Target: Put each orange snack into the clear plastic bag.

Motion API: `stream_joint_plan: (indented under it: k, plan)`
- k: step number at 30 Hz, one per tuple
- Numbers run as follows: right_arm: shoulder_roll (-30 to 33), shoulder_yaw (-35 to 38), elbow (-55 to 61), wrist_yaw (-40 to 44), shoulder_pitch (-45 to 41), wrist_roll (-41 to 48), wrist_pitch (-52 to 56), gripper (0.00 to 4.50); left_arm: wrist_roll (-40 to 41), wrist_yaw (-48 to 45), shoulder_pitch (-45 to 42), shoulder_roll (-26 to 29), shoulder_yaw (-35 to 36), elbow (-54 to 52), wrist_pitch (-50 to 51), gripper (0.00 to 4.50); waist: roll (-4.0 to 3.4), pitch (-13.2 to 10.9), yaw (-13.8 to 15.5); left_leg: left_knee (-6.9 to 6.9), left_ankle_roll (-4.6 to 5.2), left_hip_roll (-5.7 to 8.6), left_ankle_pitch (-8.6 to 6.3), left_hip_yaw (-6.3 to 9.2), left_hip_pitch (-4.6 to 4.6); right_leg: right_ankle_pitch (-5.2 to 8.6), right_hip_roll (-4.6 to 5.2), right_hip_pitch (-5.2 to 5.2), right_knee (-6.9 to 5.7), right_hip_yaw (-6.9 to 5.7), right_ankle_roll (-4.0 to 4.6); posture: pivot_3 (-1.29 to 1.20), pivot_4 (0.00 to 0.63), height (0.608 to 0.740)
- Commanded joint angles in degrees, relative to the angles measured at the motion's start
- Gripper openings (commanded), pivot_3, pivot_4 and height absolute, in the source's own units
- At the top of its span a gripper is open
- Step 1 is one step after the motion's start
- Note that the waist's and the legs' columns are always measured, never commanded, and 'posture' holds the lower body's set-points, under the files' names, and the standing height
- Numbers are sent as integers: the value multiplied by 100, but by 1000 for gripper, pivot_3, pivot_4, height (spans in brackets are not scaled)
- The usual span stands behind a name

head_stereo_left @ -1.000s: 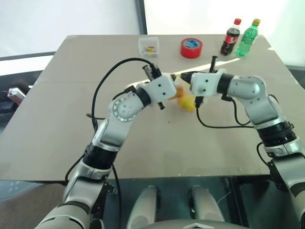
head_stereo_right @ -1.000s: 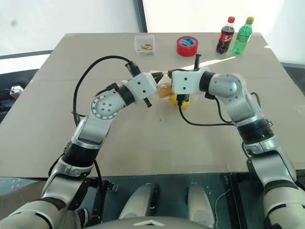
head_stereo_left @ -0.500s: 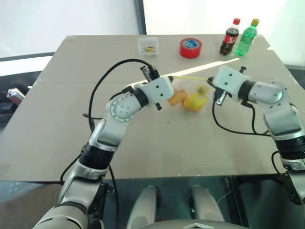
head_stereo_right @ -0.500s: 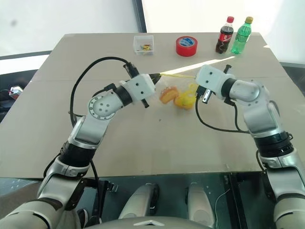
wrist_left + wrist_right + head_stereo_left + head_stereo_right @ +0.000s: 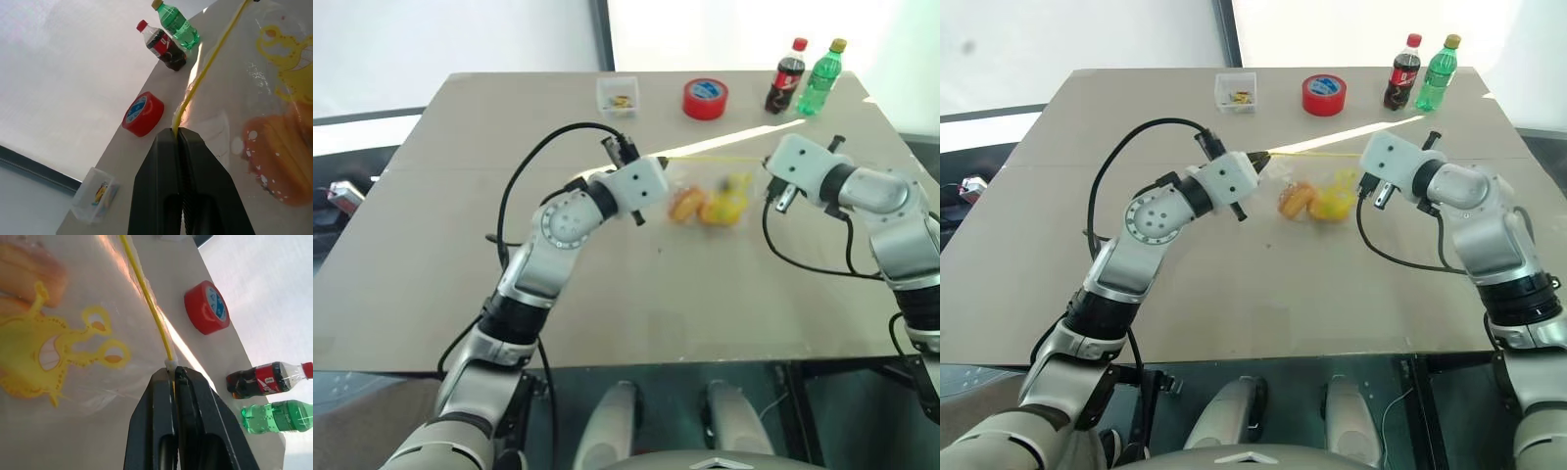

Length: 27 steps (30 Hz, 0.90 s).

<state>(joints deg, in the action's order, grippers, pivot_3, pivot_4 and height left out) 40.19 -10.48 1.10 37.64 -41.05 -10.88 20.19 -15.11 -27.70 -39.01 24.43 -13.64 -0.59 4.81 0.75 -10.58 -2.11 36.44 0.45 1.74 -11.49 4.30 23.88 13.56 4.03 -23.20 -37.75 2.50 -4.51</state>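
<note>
- The left hand (image 5: pixel 180 134) and right hand (image 5: pixel 171 372), both clamped tight, pinch opposite ends of the yellow seal strip (image 5: pixel 710 158).
- The clear plastic bag (image 5: pixel 710 191) hangs mid-bench, limp and slippery, orange snacks (image 5: pixel 686 205) inside; the stiffer strip likely grips best.

Orange snacks (image 5: pixel 686 205) inside taut, upright clear plastic bag (image 5: pixel 710 186).
</note>
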Motion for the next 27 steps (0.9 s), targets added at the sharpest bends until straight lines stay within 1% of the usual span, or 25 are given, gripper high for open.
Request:
stream_joint_plan:
  k: [1, 3, 6, 8, 10, 11, 12, 13, 14, 16, 17, 19, 20, 21, 23, 24, 25, 27]
  plan:
    - [-166, 502, -361, -836, -622, -160, -435, 32, -270, 865, -648, -35, 430, 590, -319, 0, 1, -1, -8, 0, 0, 0, 0, -1, 0, 0, 0, -1, -3, 0, 0, 0, 150, 740]
    - [-135, 609, -507, -912, -858, -87, -596, 32, -169, 1134, -986, -47, 644, 810, -359, 0, 2, -3, -3, 1, 0, 1, 0, 0, 1, 0, 0, -4, -7, 0, 0, 0, 150, 740]
    - [7, 743, -223, -473, -742, 289, -379, 32, 251, 771, -941, -30, 784, 517, -88, 0, 2, 2, 5, -4, -1, 1, 0, 2, 13, 0, 0, -11, 11, -3, 0, 0, 150, 740]
    - [88, 754, 149, -124, -419, 519, -45, 32, 477, 302, -643, 73, 703, 106, 122, 0, 1, 4, 17, -10, -1, 0, 0, 1, 15, 1, 1, -7, 30, -3, 0, 0, 150, 740]
    - [130, 719, 546, 123, -18, 717, 316, 32, 785, -121, -238, 102, 643, -367, 661, 0, 0, 5, 8, -12, 3, 0, -2, 1, 20, 1, 1, -4, 43, -2, 0, 0, 150, 740]
    - [150, 662, 793, 238, 264, 802, 564, 32, 1295, -399, 100, -10, 683, -741, 1237, 0, -1, 4, 6, -12, 7, -1, -5, 2, 23, 1, 2, -5, 45, 0, 0, 0, 150, 740]
    - [174, 604, 1013, 347, 513, 879, 763, 32, 1572, -546, 374, -80, 699, -1023, 1624, 0, 0, 4, 6, -10, 9, -1, -6, 2, 31, 1, 2, -11, 44, 0, 0, 0, 150, 740]
    - [193, 567, 1219, 458, 735, 967, 999, 32, 1659, -626, 594, -74, 651, -1227, 1903, 0, -1, 4, 7, -7, 9, -2, -6, 5, 39, 0, 2, -18, 41, 1, 0, 0, 150, 740]
    - [216, 567, 1436, 575, 991, 1100, 1335, 329, 1747, -711, 845, -63, 569, -1429, 2176, 304, -1, 4, 6, 3, 9, -4, -6, 12, 55, 1, 2, -33, 30, 1, 0, 0, 150, 740]
    - [322, 565, 1712, 724, 1396, 1207, 1657, 957, 1879, -750, 1233, -63, 464, -1777, 2714, 906, 0, 4, 11, 17, 9, -3, -6, 17, 78, 0, 1, -59, 8, -2, 0, 0, 150, 740]
    - [355, 590, 1772, 717, 1542, 1211, 1701, 1536, 1932, -767, 1394, -52, 406, -1936, 2996, 1452, 0, 4, 13, 22, 9, -2, -6, 17, 78, 0, 1, -59, -1, -4, 0, 0, 150, 740]
    - [374, 721, 1762, 608, 1758, 1206, 1700, 2507, 1851, -645, 1662, -43, 340, -2179, 3141, 2410, -1, 4, 12, 37, 10, -2, -6, 15, 70, 0, 0, -53, -16, -5, -1, 0, 150, 740]
    - [399, 851, 1728, 633, 1879, 1290, 1727, 2882, 1803, -467, 1729, -98, 429, -2250, 3231, 2762, 0, 4, 10, 42, 10, -2, -6, 14, 61, 0, -2, -40, -16, -7, -1, 0, 150, 740]
    - [412, 1007, 1682, 697, 1993, 1422, 1749, 3345, 1785, -319, 1769, -138, 541, -2307, 3304, 3215, 1, 3, 14, 43, 10, -3, -6, 14, 44, 1, -2, -25, -15, -5, -1, 0, 150, 740]
    - [216, 1693, 1440, 971, 2308, 2104, 1583, 4305, 1735, -166, 1798, 19, 872, -2309, 3285, 3244, 2, 2, 19, 41, 10, -4, -7, 12, -2, 2, 0, 21, -7, -6, -2, 0, 150, 740]
    - [171, 1980, 1334, 1121, 2468, 2378, 1403, 4409, 1764, -160, 1805, 117, 1032, -2287, 3253, 3244, 5, 4, 21, 40, 10, -4, -7, 12, -14, 3, -1, 39, 2, -15, -2, 0, 150, 740]
    - [157, 2261, 1198, 1311, 2627, 2634, 1206, 4409, 1800, -176, 1823, 242, 1208, -2264, 3189, 3244, 5, 3, 24, 39, 10, -7, -8, 16, -16, 3, -3, 47, 6, -22, -2, 0, 150, 740]
    - [259, 2756, 831, 1588, 2823, 2980, 1008, 4409, 2273, -446, 1943, 437, 1775, -2264, 3306, 3244, 4, 3, 22, 38, 10, -7, -8, 16, -15, 3, -3, 47, 6, -23, -1, 0, 150, 740]
